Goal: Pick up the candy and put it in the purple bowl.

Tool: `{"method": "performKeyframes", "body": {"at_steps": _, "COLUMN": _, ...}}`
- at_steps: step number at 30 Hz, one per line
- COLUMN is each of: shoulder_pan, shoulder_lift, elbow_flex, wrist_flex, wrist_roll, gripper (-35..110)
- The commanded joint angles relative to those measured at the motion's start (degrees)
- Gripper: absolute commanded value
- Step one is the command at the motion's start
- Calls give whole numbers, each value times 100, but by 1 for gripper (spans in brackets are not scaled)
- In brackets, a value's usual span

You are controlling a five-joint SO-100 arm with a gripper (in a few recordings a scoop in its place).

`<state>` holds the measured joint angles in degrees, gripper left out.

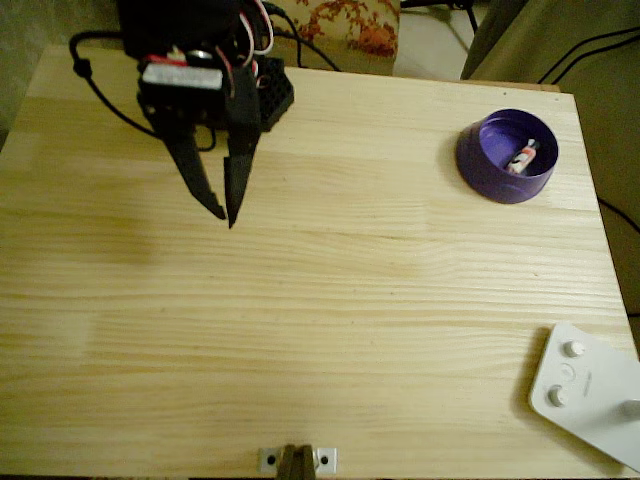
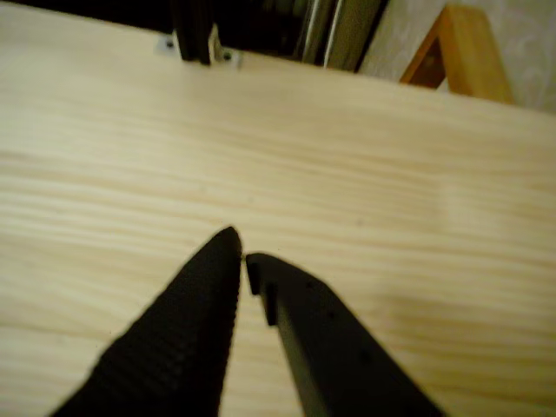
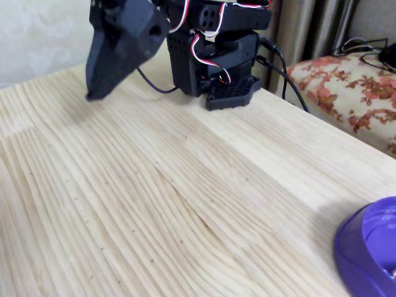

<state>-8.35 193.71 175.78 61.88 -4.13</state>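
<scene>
One candy (image 1: 523, 158) lies far from end effector (image 1: 227, 213).

Purple bowl (image 1: 495, 170), orange-red and white candy (image 1: 523, 157), black pincer (image 1: 227, 214), pale striped-grain wooden table (image 1: 330, 300), white device (image 1: 585, 390).

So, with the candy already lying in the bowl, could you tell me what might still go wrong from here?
Little, probably. The round glossy purple plastic bowl sits near the pale wooden table's far right edge in the overhead view, so a knock might push it off with the small orange-red and white wrapped candy inside. The black gripper's fingers hang low over the wood and might scrape it when moving.
</scene>
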Motion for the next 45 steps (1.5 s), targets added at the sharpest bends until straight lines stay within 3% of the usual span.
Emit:
{"method": "performKeyframes", "body": {"at_steps": 1, "shoulder_pan": -18, "shoulder_lift": 396, "elbow_flex": 62, "wrist_flex": 53, "wrist_roll": -26, "gripper": 0}}
{"method": "performKeyframes", "body": {"at_steps": 45, "shoulder_pan": -26, "shoulder_lift": 404, "elbow_flex": 255, "wrist_flex": 62, "wrist_roll": -18, "gripper": 0}}
